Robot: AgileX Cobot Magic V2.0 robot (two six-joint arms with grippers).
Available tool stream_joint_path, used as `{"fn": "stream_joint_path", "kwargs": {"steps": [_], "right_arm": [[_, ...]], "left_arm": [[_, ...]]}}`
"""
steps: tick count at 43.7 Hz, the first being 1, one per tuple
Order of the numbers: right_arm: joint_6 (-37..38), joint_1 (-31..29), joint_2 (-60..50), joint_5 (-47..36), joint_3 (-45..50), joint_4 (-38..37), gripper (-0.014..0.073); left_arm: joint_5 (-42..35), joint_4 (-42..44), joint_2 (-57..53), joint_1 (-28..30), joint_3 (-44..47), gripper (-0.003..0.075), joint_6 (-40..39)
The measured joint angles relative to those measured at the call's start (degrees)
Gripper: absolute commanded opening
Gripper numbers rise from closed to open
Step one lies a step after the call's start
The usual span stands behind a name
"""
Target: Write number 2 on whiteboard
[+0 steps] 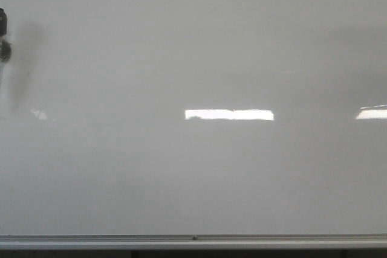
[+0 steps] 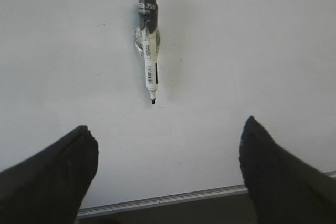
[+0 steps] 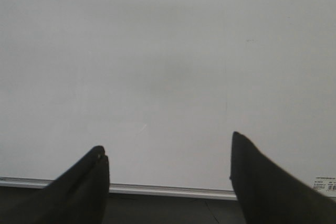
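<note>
Front view: the whiteboard (image 1: 193,58) fills my screen, glossy, with bright light reflections (image 1: 228,114) across it and the silver frame edge (image 1: 193,241) along the bottom. I see no digit 2 on it. A dark object (image 1: 3,34) pokes in at the left border; can't identify it.

Left wrist view: the left gripper (image 2: 167,174) is spread wide, holding nothing. A marker (image 2: 148,45) sits against the board beyond the fingers, well apart from them, black cap end away, tip toward the gripper.

Right wrist view: the right gripper (image 3: 168,179) is wide open too, empty, facing bare board above the frame.
</note>
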Motion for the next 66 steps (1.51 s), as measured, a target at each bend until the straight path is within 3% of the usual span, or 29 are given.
{"fn": "stream_joint_path", "kwargs": {"steps": [23,48,66], "right_arm": [[0.0,0.0,0.0,0.0,0.0,0.0,0.0519],[0.0,0.0,0.0,0.0,0.0,0.0,0.0519],[0.0,0.0,0.0,0.0,0.0,0.0,0.0519]], "left_arm": [[-17.5,0.4,21.1,0.0,-0.3,0.0546,0.3],[-34.2,-2.2,36.8,1.3,-0.6,0.0546,0.3],[-35.5,-2.9,44.6,-0.3,-6.2,0.0545,0.3]]}}
